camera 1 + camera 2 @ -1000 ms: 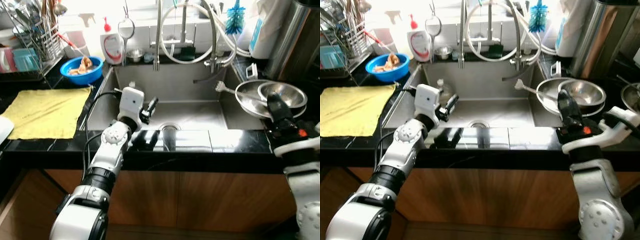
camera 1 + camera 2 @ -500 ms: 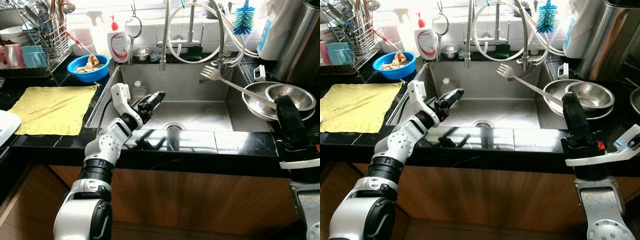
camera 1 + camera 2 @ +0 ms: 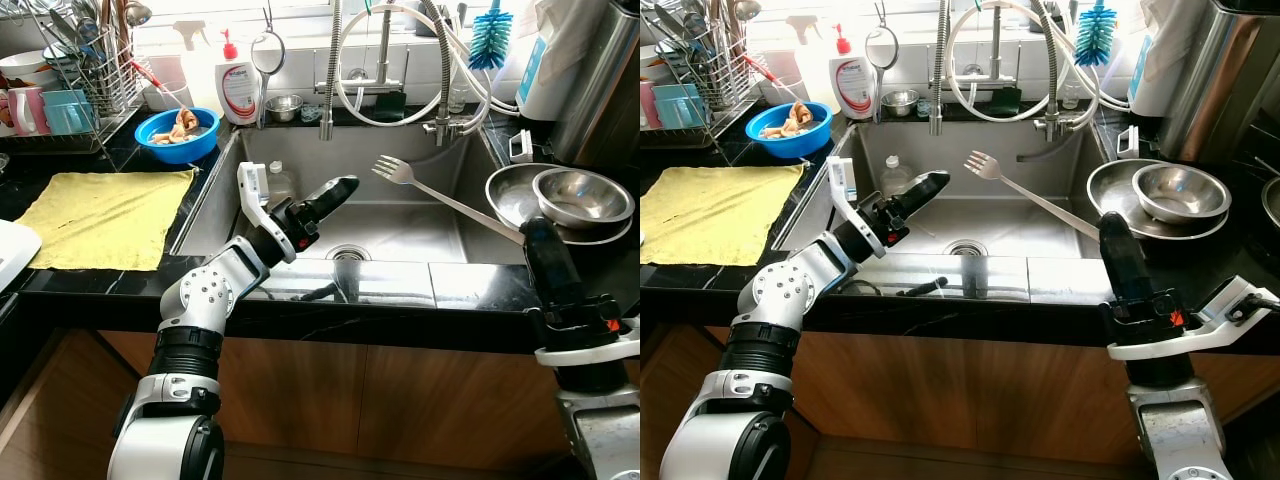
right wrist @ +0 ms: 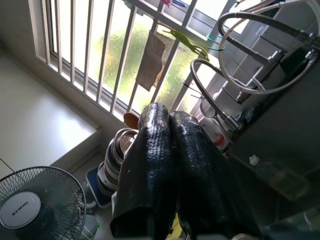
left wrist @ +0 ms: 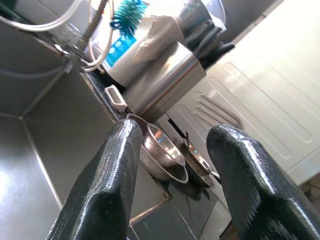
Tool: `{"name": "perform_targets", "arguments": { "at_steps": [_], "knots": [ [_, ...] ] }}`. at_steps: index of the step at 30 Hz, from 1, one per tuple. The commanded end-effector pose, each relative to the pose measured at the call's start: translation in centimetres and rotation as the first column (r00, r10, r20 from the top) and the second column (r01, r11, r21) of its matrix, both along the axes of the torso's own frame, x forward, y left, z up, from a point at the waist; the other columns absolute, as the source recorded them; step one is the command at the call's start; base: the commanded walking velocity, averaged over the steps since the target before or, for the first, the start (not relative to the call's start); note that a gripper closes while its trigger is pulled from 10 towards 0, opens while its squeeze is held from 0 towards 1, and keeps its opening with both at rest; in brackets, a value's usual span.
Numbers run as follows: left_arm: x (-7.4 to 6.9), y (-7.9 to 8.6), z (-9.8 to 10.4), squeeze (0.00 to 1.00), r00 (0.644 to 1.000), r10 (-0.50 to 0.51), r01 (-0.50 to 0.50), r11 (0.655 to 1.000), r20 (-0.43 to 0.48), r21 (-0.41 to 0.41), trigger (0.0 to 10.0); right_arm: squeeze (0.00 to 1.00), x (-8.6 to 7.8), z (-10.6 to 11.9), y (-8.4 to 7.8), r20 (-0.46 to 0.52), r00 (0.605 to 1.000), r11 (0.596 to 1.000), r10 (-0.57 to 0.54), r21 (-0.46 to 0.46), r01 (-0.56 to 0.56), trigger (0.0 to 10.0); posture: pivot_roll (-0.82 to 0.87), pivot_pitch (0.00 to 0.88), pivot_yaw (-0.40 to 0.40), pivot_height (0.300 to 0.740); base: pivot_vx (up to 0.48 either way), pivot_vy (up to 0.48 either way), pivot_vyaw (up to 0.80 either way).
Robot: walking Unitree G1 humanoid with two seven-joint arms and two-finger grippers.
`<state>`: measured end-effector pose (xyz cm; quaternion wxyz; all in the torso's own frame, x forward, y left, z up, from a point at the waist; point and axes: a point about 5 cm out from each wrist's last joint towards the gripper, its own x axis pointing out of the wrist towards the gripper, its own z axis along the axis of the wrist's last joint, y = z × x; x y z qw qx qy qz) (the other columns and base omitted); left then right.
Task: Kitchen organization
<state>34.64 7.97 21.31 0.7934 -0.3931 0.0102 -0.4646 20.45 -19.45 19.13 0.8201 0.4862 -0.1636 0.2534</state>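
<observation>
Right gripper [image 3: 1118,240], frame right, clamps the fork [image 3: 1025,192], axis slanting up-left over sink [image 3: 980,225]; left gripper [image 3: 930,183] spread, empty, nearest tines.

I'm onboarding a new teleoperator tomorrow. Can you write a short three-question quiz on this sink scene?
1. True or false: the right end effector holds the long fork with its tines out over the sink.
2. The blue bowl sits: A) in the sink, B) on the counter by the dish rack, C) on the yellow cloth.
3. Fill in: the left end effector reaches over the sink with its fingers ____.

Key: 1 true; 2 B; 3 open.
</observation>
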Motion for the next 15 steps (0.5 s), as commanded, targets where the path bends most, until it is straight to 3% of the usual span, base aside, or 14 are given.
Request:
{"name": "perform_targets", "arguments": {
  "at_steps": [1, 4, 5, 7, 8, 9, 10, 11, 12, 13, 14, 15],
  "knots": [
    [-0.1, -0.2, 0.1, 0.0, 0.999, 0.032, -0.035, 0.998, 0.039, 0.055, 10.0, 0.0, -0.3, 0.4, 0.6, 0.024, 1.0, 1.0, 0.016, -0.015, -0.015, 10.0, -0.03, 0.0, 0.055, 0.74, 0.0, 0.0, 0.0],
    [0.9, 0.2, 0.1, 0.0, 0.976, 0.202, -0.214, 0.964, 0.084, 0.159, 10.0, 0.0, -0.3, 0.3, 0.4, 0.018, 1.0, 1.0, 0.006, -0.014, -0.006, 10.0, -0.03, 0.0, 0.055, 0.74, 0.0, 0.0, 0.0],
    [1.9, 1.0, 0.1, 0.0, 0.914, 0.357, -0.4, 0.867, 0.19, 0.296, 10.0, 0.0, -0.2, 0.4, 0.2, 0.021, 1.0, 1.0, -0.003, -0.014, 0.003, 10.0, -0.03, 0.0, 0.054, 0.74, 0.0, 0.0, 0.0],
    [2.4, 1.6, 0.4, 0.0, 0.845, 0.43, -0.529, 0.762, 0.318, 0.374, 10.0, 0.0, -0.2, 0.5, 0.1, 0.024, 1.0, 1.0, -0.01, -0.016, 0.01, 10.0, -0.03, 0.0, 0.056, 0.74, 0.0, 0.0, 0.0],
    [2.6, 2.3, 0.7, 0.0, 0.778, 0.476, -0.623, 0.668, 0.409, 0.407, 10.0, 0.0, -0.1, 0.5, 0.1, 0.026, 1.0, 1.0, -0.014, -0.018, 0.015, 10.0, -0.03, 0.0, 0.056, 0.74, 0.0, 0.0, 0.0],
    [2.6, 2.8, 1.0, 0.0, 0.725, 0.48, -0.681, 0.606, 0.494, 0.41, 10.0, 0.0, -0.1, 0.6, 0.0, 0.029, 0.999, 1.0, -0.016, -0.019, 0.017, 10.0, -0.03, 0.0, 0.056, 0.74, 0.0, 0.0, 0.0],
    [2.6, 2.8, 1.0, 0.0, 0.725, 0.48, -0.681, 0.606, 0.494, 0.41, 10.0, 0.0, -0.1, 0.6, 0.0, 0.029, 0.999, 1.0, -0.016, -0.019, 0.017, 10.0, -0.03, 0.0, 0.056, 0.74, 0.0, 0.0, 0.0],
    [2.5, 3.0, 1.3, 0.0, 0.68, 0.45, -0.722, 0.551, 0.579, 0.42, 10.0, 0.0, 0.0, 0.7, 0.0, 0.032, 0.999, 1.0, -0.02, -0.021, 0.02, 10.0, -0.03, 0.0, 0.058, 0.74, 0.0, 0.0, 0.0],
    [2.4, 3.0, 1.4, 0.0, 0.653, 0.407, -0.741, 0.517, 0.639, 0.428, 10.0, 0.0, 0.0, 0.7, 0.0, 0.033, 0.999, 0.999, -0.023, -0.023, 0.024, 10.0, -0.03, 0.0, 0.057, 0.74, 0.0, 0.0, 0.0],
    [2.4, 3.0, 1.4, 0.0, 0.653, 0.407, -0.741, 0.517, 0.639, 0.428, 10.0, 0.0, 0.0, 0.7, 0.0, 0.033, 0.999, 0.999, -0.023, -0.023, 0.024, 10.0, -0.03, 0.0, 0.057, 0.74, 0.0, 0.0, 0.0],
    [2.1, 2.9, 1.6, 0.0, 0.588, 0.314, -0.782, 0.455, 0.745, 0.426, 10.0, 0.0, 0.1, 0.7, -0.1, 0.033, 0.999, 0.999, -0.028, -0.025, 0.029, 10.0, -0.03, 0.0, 0.056, 0.74, 0.0, 0.0, 0.0],
    [1.9, 2.7, 1.6, 0.0, 0.556, 0.253, -0.799, 0.424, 0.792, 0.426, 10.0, 0.0, 0.1, 0.7, -0.2, 0.03, 0.999, 0.999, -0.03, -0.026, 0.031, 10.0, -0.03, 0.0, 0.056, 0.74, 0.0, 0.0, 0.0]
  ]
}}
